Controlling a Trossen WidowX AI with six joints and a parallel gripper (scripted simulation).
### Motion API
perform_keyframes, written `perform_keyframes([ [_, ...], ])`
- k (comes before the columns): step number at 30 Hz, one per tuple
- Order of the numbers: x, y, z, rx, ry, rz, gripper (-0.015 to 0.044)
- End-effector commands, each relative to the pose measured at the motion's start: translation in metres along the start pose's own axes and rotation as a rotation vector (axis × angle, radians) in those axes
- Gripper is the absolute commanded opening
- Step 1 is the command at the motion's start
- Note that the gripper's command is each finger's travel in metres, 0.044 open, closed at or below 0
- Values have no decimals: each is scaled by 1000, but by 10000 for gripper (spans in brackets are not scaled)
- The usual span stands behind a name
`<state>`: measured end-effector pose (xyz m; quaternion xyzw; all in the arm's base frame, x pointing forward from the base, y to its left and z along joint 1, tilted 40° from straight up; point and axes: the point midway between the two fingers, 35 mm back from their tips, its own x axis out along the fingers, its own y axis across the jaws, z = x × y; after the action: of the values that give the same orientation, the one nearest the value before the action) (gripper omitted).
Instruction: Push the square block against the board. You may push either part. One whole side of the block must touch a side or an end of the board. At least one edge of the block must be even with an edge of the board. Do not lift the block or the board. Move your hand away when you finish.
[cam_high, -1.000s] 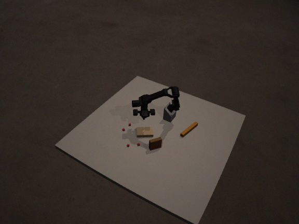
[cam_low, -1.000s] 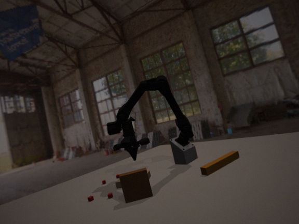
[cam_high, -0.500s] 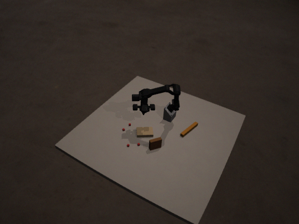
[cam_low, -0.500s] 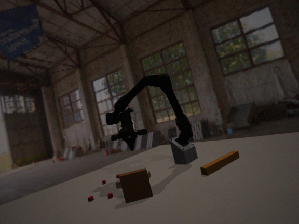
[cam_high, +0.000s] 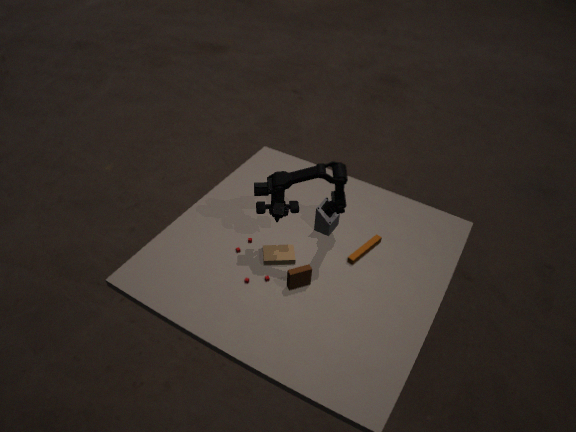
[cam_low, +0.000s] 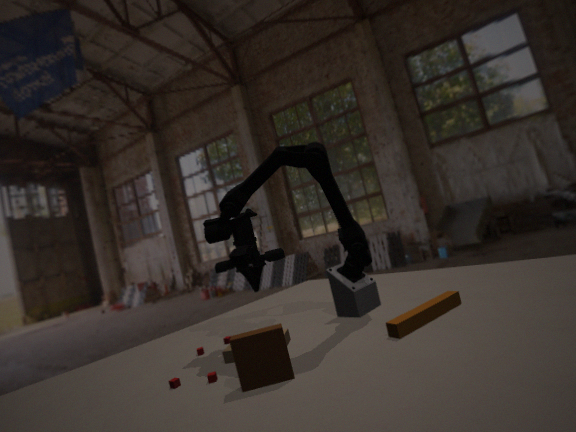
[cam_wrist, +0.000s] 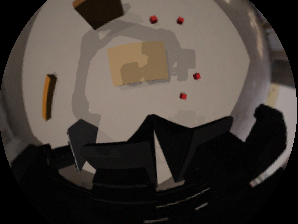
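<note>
A tan oblong slab (cam_high: 279, 254) (cam_wrist: 139, 63) lies flat on the white mat (cam_high: 350, 325). In the exterior view it is mostly hidden behind a dark brown block (cam_high: 299, 276) (cam_low: 261, 356) (cam_wrist: 100, 4), which stands on edge just to the slab's front right. A long orange board (cam_high: 365, 248) (cam_low: 423, 314) (cam_wrist: 49, 96) lies apart from both, to the right. My gripper (cam_high: 276, 218) (cam_low: 255, 285) (cam_wrist: 151, 117) is shut and empty. It points down and hangs in the air behind the tan slab, touching nothing.
Several small red cubes (cam_high: 238, 249) (cam_high: 246, 280) (cam_low: 174, 383) (cam_wrist: 196, 76) lie around the tan slab's left and front sides. The arm's grey base (cam_high: 326, 220) (cam_low: 354, 297) stands between the slab and the orange board.
</note>
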<state>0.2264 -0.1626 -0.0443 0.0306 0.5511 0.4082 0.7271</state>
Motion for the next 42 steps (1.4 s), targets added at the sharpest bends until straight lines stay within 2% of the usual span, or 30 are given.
perform_keyframes([
  [1,0,0,0,-3,4,2,0],
  [16,-2,-2,9,-11,8,-2,0],
  [25,-14,-3,149,-135,23,-37,0],
  [34,-6,74,293,-279,-7,-5,0],
  [36,-3,92,311,-301,-14,6,0],
  [42,-3,94,313,-303,-14,8,0],
])
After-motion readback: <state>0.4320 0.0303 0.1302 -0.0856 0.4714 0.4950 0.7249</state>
